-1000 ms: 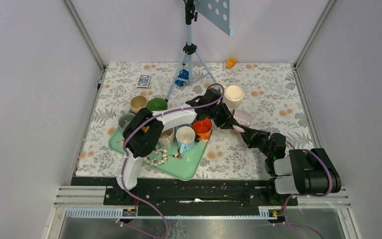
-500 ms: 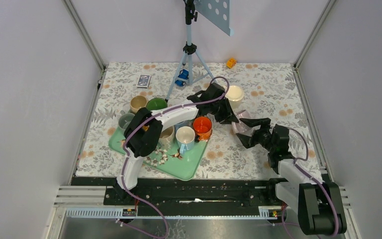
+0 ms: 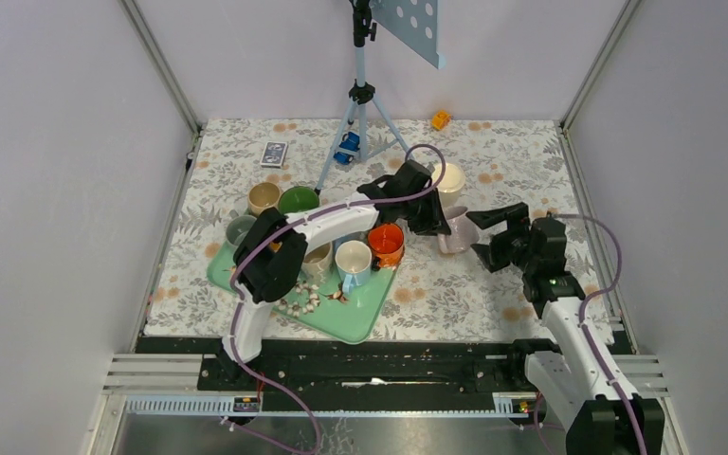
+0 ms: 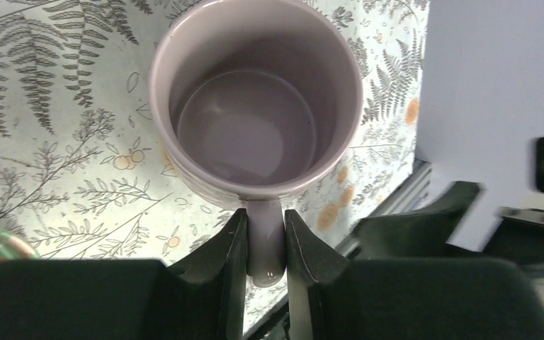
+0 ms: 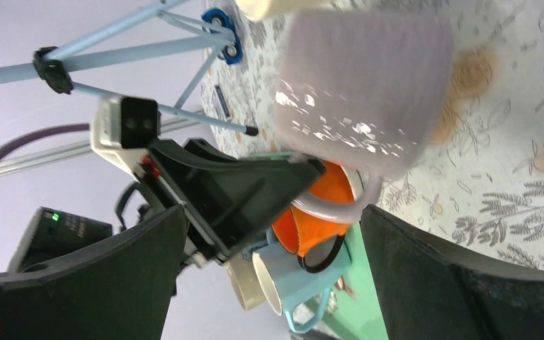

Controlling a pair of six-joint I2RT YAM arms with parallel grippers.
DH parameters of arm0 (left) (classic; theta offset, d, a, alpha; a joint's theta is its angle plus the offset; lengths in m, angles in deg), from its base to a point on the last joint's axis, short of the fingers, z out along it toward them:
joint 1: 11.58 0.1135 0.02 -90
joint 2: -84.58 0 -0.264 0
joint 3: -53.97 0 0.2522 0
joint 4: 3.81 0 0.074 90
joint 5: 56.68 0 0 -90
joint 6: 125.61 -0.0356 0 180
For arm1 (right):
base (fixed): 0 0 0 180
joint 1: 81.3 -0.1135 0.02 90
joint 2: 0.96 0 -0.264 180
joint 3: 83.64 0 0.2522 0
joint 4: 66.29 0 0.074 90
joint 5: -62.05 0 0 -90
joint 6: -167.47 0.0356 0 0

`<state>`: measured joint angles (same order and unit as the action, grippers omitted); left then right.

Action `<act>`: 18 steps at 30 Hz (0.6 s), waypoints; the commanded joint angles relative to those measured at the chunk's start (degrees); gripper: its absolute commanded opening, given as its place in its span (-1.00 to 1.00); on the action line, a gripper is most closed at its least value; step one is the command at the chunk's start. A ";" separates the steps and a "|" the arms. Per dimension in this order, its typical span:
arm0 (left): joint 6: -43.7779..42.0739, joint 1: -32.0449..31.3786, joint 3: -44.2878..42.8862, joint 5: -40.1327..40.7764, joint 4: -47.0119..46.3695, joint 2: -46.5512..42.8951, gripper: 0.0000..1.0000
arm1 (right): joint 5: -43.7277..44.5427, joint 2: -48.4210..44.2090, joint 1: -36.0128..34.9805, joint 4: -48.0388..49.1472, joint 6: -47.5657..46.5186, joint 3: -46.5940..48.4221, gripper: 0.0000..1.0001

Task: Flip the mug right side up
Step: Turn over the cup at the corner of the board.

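— Where is the lilac mug [image 4: 255, 106] to be found?

— It is seen right of the middle of the tabletop [image 3: 531, 171], about halfway between the far and near edges, just off the right corner of the green tray [image 3: 360, 318]. Its mouth is turned upward, so the bare inside is laid open to the left wrist view. Whether its base is set down on the patterned cloth cannot be told.

— How is it held?

— Its handle [image 4: 264, 241] is pinched between the two fingers of the left pincer [image 4: 265, 234], which are pressed against it from either side. The handle is pointed toward the tray side.

— And the right pincer [image 3: 484, 234]?

— It is spread wide, with nothing between its fingers. It is placed just to the right of the mug and turned toward it, but no contact with the mug is seen.

— What else is found near the mug?

— A cream mug [image 3: 448, 178] is stood just beyond it, toward the far edge. An orange mug [image 3: 386, 243] is kept on the tray, close to the left of it. A tripod [image 3: 360, 95] is planted near the far edge.
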<state>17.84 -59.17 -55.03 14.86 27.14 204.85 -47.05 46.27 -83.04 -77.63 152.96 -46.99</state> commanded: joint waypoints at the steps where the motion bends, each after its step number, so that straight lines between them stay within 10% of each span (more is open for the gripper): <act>1: -6.67 -2.13 2.31 8.45 0.48 -6.21 -1.00 | 8.05 -1.23 0.24 -11.32 -11.60 8.87 0.99; 18: -18.52 -10.77 19.43 21.30 -6.45 -20.28 -1.00 | 14.48 8.01 0.42 -14.22 -19.84 20.03 0.99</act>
<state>3.57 -68.64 -37.98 33.22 26.66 190.62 -34.61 53.08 -82.95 -92.49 135.30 -29.59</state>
